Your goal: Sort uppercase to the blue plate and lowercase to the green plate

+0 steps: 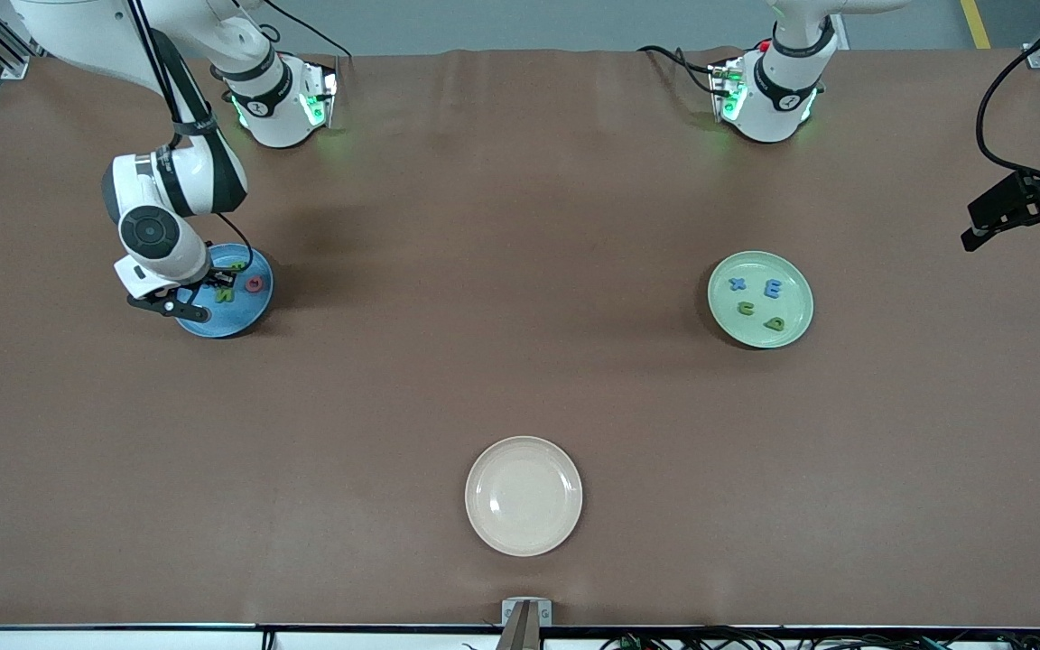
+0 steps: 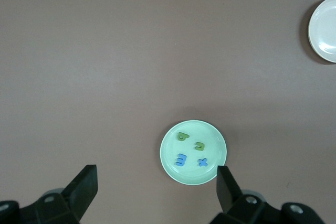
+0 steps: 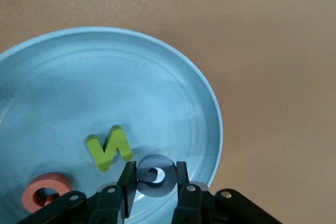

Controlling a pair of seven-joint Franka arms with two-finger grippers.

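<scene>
My right gripper [image 1: 211, 289] [image 3: 155, 169] is low over the blue plate [image 1: 245, 318] [image 3: 157, 77] and opening to let go of the blue G [image 3: 156, 176], which stands on edge between its fingers. On that plate lie the uppercase green N [image 3: 108, 150], red Q [image 3: 46, 192] and green B [image 1: 237, 267]. The green plate [image 1: 798, 298] [image 2: 216, 150] holds the lowercase blue x [image 2: 203, 162], blue m [image 2: 181, 159], green u [image 2: 199, 146] and green q [image 2: 182, 137]. My left gripper [image 1: 1012, 239] [image 2: 156, 174] waits open and high at the left arm's end of the table, holding nothing.
A cream plate [image 1: 524, 496] [image 2: 325, 22] with nothing in it sits nearest the front camera, midway between the two ends. The brown table [image 1: 520, 271] is bare around the three plates.
</scene>
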